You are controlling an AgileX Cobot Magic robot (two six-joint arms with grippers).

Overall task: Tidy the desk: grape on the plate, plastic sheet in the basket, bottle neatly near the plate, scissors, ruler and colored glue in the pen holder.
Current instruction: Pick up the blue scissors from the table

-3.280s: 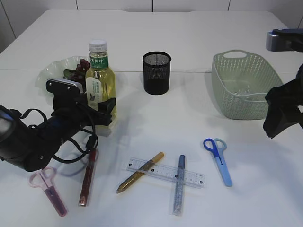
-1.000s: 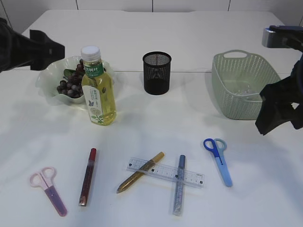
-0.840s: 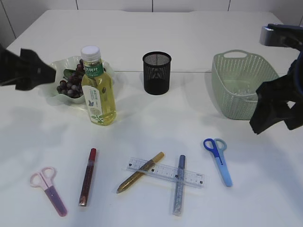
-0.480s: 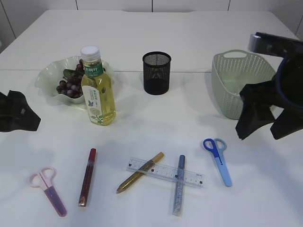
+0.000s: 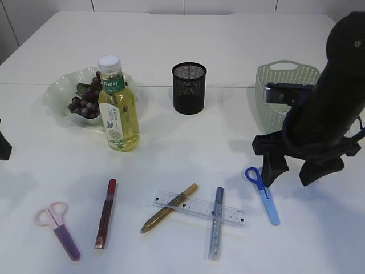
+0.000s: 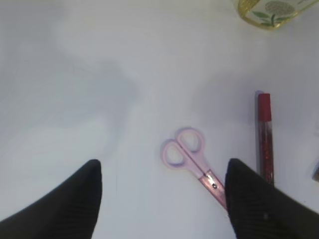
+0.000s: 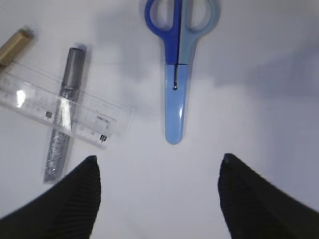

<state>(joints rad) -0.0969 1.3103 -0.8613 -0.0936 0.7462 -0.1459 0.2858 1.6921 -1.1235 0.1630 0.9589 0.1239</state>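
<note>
My right gripper (image 5: 290, 174) (image 7: 158, 160) is open and hovers just above the blue scissors (image 5: 263, 185) (image 7: 177, 74). My left gripper (image 6: 163, 162) is open above the pink scissors (image 5: 57, 228) (image 6: 192, 159); only a sliver of it shows at the exterior view's left edge (image 5: 3, 145). The clear ruler (image 5: 197, 208) (image 7: 65, 112) lies across the gold glue (image 5: 169, 207) and silver glue (image 5: 215, 222) (image 7: 64, 129). The red glue (image 5: 106, 213) (image 6: 264, 139) lies on its own. Grapes (image 5: 82, 103) are on the plate (image 5: 60, 88), and the bottle (image 5: 118, 108) stands upright beside it. I cannot make out the plastic sheet.
The black mesh pen holder (image 5: 189, 88) stands at the back centre. The green basket (image 5: 279, 85) is at the back right, partly hidden behind my right arm. The gold glue's end shows in the right wrist view (image 7: 12, 42).
My left arm let go of the bottle and pulled back to the left edge. My right arm swung left and down over the blue scissors. The bottle now stands free by the plate.
</note>
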